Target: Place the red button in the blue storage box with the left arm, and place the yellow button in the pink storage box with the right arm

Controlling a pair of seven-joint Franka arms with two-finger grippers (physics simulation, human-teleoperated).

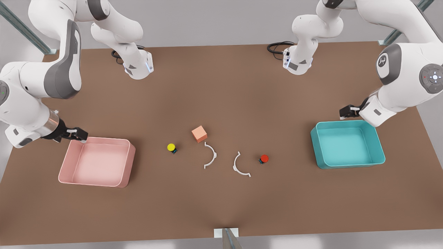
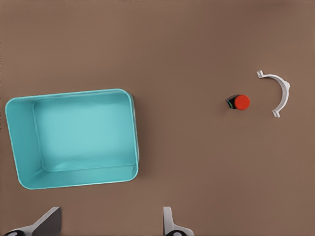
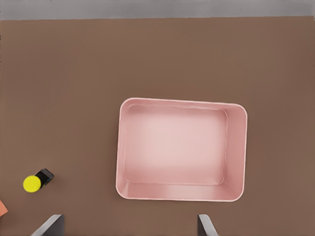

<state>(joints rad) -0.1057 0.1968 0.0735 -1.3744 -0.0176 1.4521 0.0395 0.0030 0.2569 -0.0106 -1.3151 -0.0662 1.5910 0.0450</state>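
The red button (image 1: pixel 264 158) (image 2: pixel 241 102) lies on the brown table right of centre in the front view. Further towards that view's right is the empty blue storage box (image 1: pixel 347 144) (image 2: pixel 22 147). My left gripper (image 1: pixel 347 112) (image 2: pixel 109 223) hovers open by the box's far left corner, holding nothing. Left of centre lies the yellow button (image 1: pixel 171 147) (image 3: pixel 32 183). The empty pink storage box (image 1: pixel 98 161) (image 3: pixel 236 152) stands at the front view's left. At its far left corner hangs my right gripper (image 1: pixel 78 134) (image 3: pixel 129 225), open and holding nothing.
An orange cube (image 1: pixel 199 134) sits just beyond the yellow button. Two white curved clips (image 1: pixel 210 155) (image 1: pixel 239 165) lie between the buttons; one clip (image 2: pixel 276 93) is close to the red button. Black cables (image 1: pixel 277 46) lie by the arm bases at the back.
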